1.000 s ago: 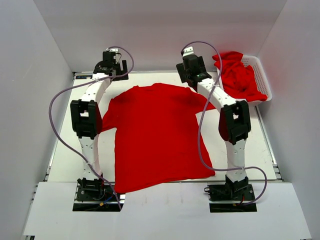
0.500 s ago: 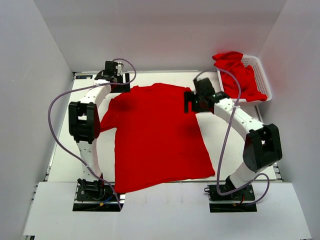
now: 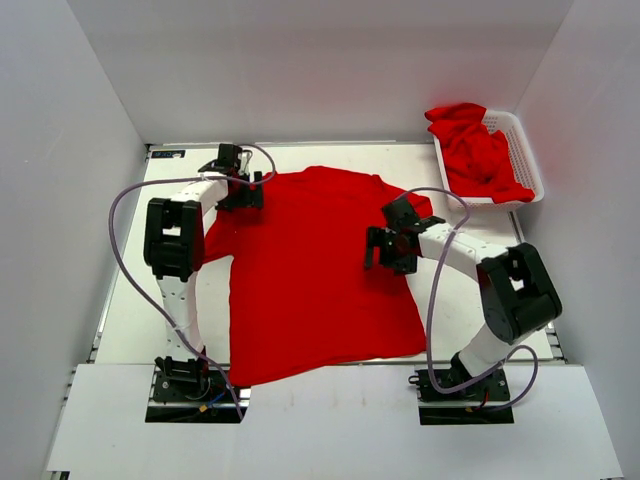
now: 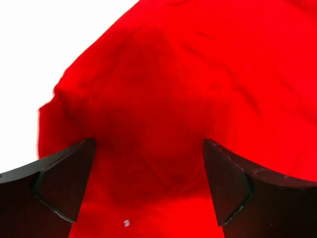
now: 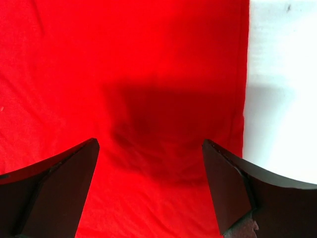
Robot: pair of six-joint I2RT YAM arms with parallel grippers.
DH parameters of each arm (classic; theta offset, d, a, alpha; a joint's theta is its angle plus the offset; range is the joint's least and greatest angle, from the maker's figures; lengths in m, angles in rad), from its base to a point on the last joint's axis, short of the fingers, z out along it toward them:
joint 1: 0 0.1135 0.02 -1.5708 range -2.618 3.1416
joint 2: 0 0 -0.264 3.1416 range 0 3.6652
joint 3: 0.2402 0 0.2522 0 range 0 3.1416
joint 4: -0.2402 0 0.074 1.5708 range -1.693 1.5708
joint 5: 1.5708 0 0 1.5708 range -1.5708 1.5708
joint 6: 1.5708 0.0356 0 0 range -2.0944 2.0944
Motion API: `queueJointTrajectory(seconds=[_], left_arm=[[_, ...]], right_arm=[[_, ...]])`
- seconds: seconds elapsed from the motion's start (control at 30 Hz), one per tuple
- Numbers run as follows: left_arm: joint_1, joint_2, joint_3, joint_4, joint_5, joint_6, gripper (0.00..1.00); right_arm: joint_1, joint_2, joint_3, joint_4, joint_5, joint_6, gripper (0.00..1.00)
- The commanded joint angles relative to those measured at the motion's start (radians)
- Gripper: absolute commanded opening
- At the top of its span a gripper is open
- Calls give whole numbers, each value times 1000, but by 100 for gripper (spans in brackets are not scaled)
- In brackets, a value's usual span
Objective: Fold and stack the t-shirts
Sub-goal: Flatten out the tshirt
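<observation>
On the white table [image 3: 130, 330], left end effector [image 4: 148, 144] and right end effector [image 5: 150, 143] hang released over a t-shirt [image 3: 300, 290].

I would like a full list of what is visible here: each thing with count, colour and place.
table: one, white, under everything
basket: one, white, far right corner
flat t-shirt: one, red, spread on the table centre
bundled t-shirts: count unclear, red, in the basket
arms: two, white and black, bases at near edge
cables: two, purple, one along each arm
left gripper: black, open, above the shirt's far left part
right gripper: black, open, above the shirt's right side
</observation>
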Motion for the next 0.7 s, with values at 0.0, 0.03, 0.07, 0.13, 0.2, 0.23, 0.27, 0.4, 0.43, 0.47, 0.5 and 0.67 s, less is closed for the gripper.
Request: queueJointTrajectory(seconds=[0.0,0.03,0.07,0.13,0.2,0.23,0.27,0.4,0.43,0.47,0.5,0.67], left_arm=[[-4,4,-57,18,4,-43,100],[-4,4,-72,18,4,-60,100],[-4,4,-100,18,-7,-71,100],[5,-5,-129,18,-7,-113,100],[14,-26,-187,6,-53,-162,100],[14,-63,-213,6,-71,-172,100],[14,-86,-271,6,-90,-183,100],[-4,-202,-402,16,-157,-306,100],[-4,-222,-425,-7,-199,-339,100],[-4,-238,-436,-32,-199,-368,100],[-4,-276,-453,-69,-211,-394,100],[-15,-437,-614,-113,-150,-522,100]], right_arm=[[-9,41,32,51,30,31,90],[-7,70,37,48,60,31,90],[-10,79,49,42,71,31,90],[-13,117,86,12,123,31,90],[-19,150,114,-4,163,31,90],[-22,176,121,-7,163,29,90],[-38,190,134,-11,166,14,90],[-62,312,285,-50,171,-21,90],[-75,358,316,-60,166,-27,90],[-87,380,377,-73,169,-43,90],[-95,422,445,-83,168,-50,90],[-130,663,814,-221,166,-145,90]])
